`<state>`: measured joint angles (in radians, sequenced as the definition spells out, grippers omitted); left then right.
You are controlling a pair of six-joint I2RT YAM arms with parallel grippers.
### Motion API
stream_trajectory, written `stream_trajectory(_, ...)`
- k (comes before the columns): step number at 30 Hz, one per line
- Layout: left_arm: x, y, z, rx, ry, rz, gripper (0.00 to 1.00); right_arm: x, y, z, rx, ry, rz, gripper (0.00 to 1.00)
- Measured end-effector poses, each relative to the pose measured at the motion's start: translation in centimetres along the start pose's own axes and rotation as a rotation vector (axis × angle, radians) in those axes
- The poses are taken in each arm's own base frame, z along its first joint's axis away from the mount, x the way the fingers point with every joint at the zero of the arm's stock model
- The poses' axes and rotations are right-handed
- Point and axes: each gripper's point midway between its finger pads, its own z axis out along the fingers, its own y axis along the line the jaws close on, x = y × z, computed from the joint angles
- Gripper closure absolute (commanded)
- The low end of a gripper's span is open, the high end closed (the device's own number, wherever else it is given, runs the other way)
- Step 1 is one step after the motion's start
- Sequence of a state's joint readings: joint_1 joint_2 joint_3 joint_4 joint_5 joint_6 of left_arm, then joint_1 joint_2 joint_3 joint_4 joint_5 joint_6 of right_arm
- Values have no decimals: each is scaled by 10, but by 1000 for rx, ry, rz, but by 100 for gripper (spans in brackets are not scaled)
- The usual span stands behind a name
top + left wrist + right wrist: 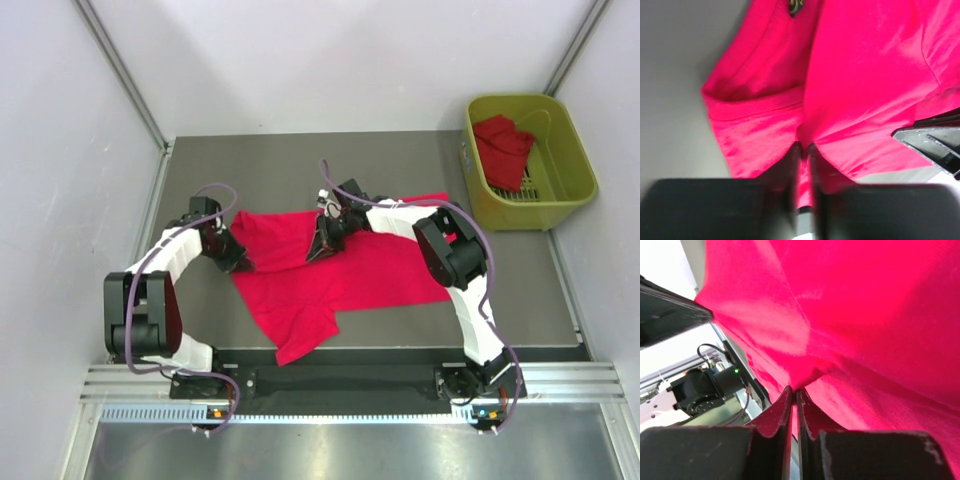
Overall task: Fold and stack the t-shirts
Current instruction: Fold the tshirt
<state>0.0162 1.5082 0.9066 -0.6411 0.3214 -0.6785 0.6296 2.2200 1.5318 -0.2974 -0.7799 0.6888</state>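
A bright red t-shirt (350, 275) lies spread on the grey table, one part hanging toward the near edge. My left gripper (240, 262) is at the shirt's left edge, shut on a pinch of the red cloth (804, 150) near a sleeve hem. My right gripper (322, 247) sits over the shirt's upper middle, shut on a lifted fold of the same cloth (795, 388). A second red t-shirt (505, 148) lies crumpled in the yellow-green basket (570, 150) at the back right.
The basket stands against the right wall at the table's far right corner. White walls close in the table on the left, back and right. The aluminium rail (340, 385) with both arm bases runs along the near edge.
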Motion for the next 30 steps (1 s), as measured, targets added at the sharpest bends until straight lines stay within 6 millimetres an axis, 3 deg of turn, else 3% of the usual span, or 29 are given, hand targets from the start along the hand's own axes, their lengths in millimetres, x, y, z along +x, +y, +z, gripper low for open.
stream_trajectory(1,-1,0,-2,0,-11,0,68,1,-1,0,2,3,-2,96)
stream_trajectory(3,-5,2,-8,-11,-39,-1,61,3,-3,0,9,11,-3,95)
stream_trajectory(4,-7,3,-11,-16,-52,-4,52,5,-4,-1,13,16,-2,91)
stream_trajectory(8,-26,6,-25,-40,-137,-10,42,11,-9,-3,32,41,2,71)
stream_trajectory(11,-57,-3,-37,-21,-207,0,41,14,-11,-7,54,61,-9,61)
stream_trajectory(14,-96,-21,-37,12,-259,46,41,12,-16,-16,82,60,-33,57)
stream_trajectory(20,-166,-62,-11,71,-256,139,43,3,-19,-65,116,-12,-40,57)
stream_trajectory(24,-183,-69,15,87,-218,155,51,1,-22,-92,127,-67,-42,57)
stream_trajectory(30,-184,-63,37,68,-160,144,53,10,-35,-104,143,-75,-17,57)
